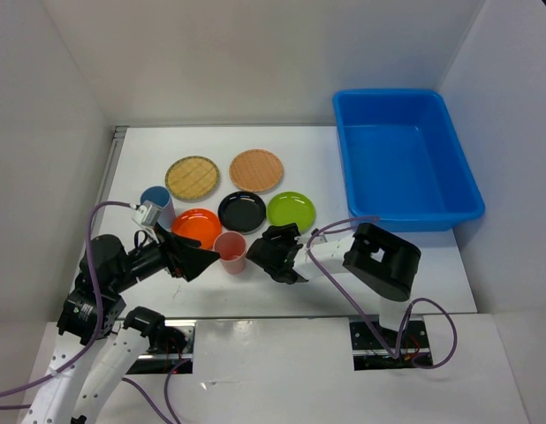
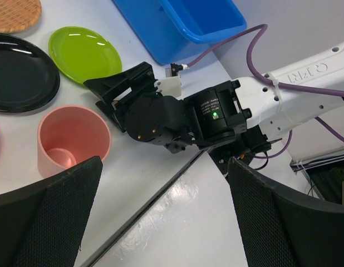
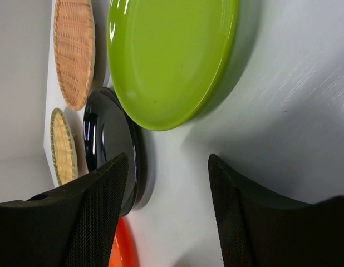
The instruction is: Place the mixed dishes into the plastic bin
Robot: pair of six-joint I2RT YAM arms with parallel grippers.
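While the left pincer point(image 2: 161, 219) gapes wide, empty, the right pincer point(image 3: 167, 214) stands parted, empty, near the green plate point(image 3: 166, 55).

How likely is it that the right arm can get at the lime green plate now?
Probably yes. Its open tool faces the lime green plate from close by, and only bare table lies between them; the black plate sits off to one side.

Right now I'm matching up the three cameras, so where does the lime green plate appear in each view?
Top external: lime green plate mid-table, between the black plate and the blue bin.
Left wrist: lime green plate upper left, above the pink cup.
Right wrist: lime green plate fills the top centre.
Shared landmark: the black plate beside it in every view.
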